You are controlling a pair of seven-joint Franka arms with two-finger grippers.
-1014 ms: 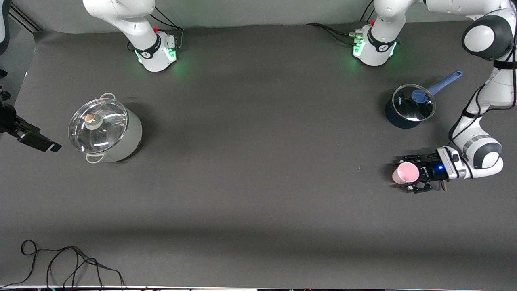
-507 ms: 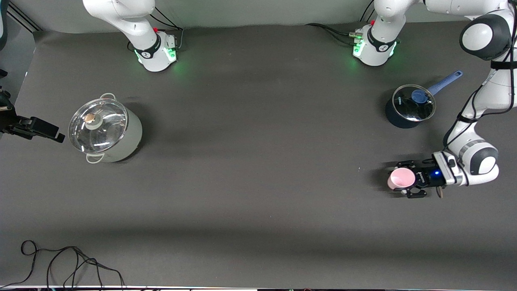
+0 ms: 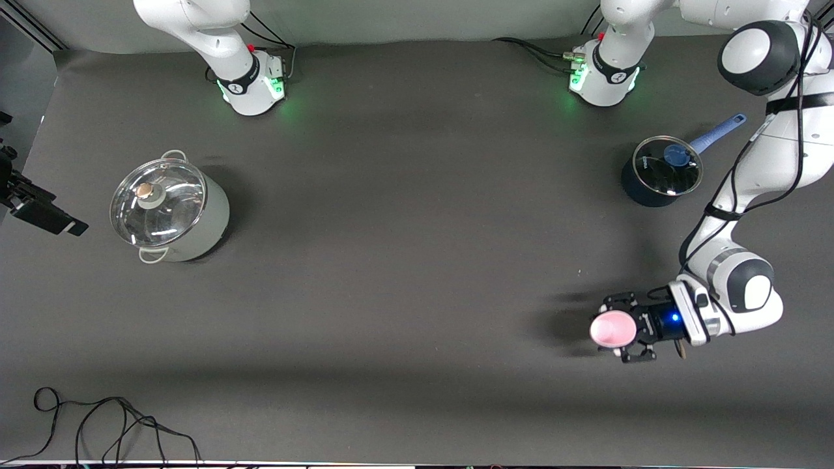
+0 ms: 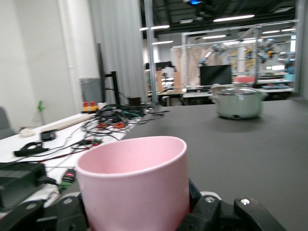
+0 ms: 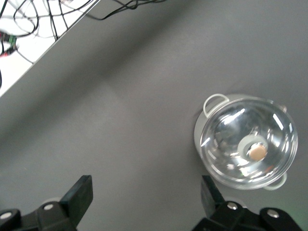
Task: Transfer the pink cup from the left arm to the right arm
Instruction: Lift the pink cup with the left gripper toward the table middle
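The pink cup [image 3: 612,329] was held clamped in the left gripper [image 3: 627,327] over the table [image 3: 404,273], forearm horizontal toward nine o'clock, while the right gripper [image 3: 40,212], fingers spread, was kept beside the lidded pot [image 3: 168,210].

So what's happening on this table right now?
The left arm holds the pink cup in its pincer, lifted above the table at the left arm's end, its open mouth up. The right pincer hangs open above the table beside a pale green lidded pot, holding nothing. A small dark saucepan with a blue handle stands untouched near the left arm's base. The handover between the arms has not yet happened.
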